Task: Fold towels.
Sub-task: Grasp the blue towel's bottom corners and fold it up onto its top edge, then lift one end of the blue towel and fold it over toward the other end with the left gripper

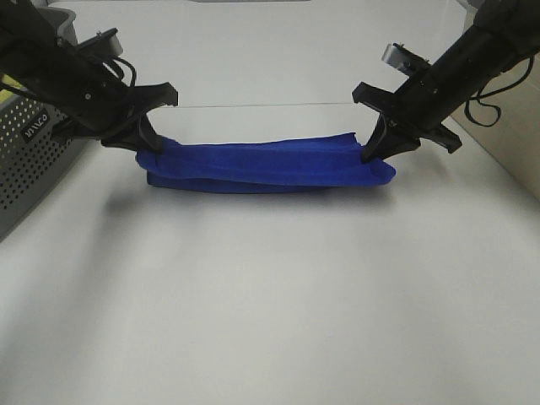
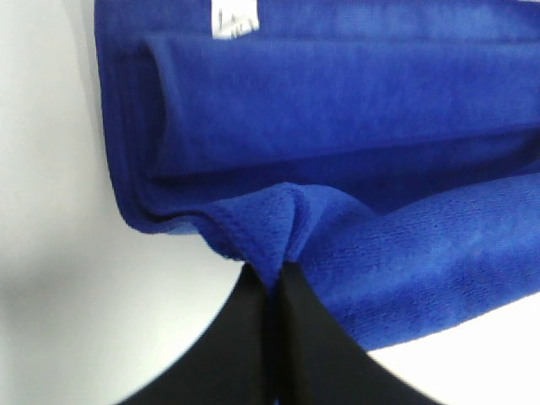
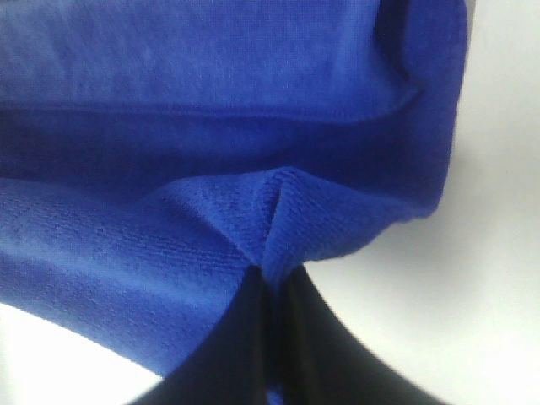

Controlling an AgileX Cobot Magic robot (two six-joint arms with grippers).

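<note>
Wide open worktop in front of the blue towel; a grey perforated crate crowds the left tool from outside, and a beige panel hems in the right tool.

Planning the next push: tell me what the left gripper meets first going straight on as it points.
The blue towel: the left gripper is shut on its edge, folded layers lie directly ahead, probably the table just beneath.

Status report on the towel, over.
Left end effector shut on blue towel end. Right end effector shut on other end. Gray bin left, apart from towel.
</note>
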